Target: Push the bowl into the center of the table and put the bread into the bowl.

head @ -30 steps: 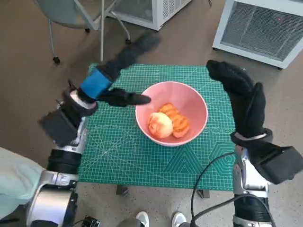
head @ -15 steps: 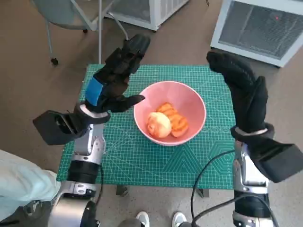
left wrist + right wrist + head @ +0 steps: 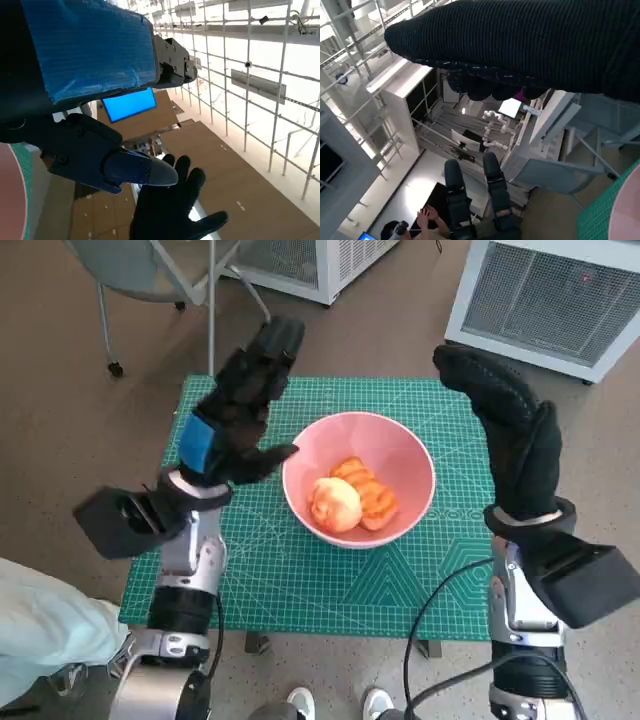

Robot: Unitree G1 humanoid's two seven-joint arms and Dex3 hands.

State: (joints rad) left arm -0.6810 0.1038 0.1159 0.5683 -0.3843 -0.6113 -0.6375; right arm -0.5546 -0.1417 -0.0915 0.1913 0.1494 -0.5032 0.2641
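Head view: the pink bowl [image 3: 360,478] is sitting mid-worktop [image 3: 300,580], bread [image 3: 355,502] inside, looking soft and light, best cupped from its sides. Left hand [image 3: 235,420] and right hand [image 3: 515,440] are hovering, fingers apart, empty. Left wrist view: the right hand's glove is showing spread.

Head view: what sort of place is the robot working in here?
Probably a robotics lab or workshop: a green cutting mat covers the small table, white grilled equipment cabinets stand on the floor behind it, and the right wrist view shows metal shelving racks.
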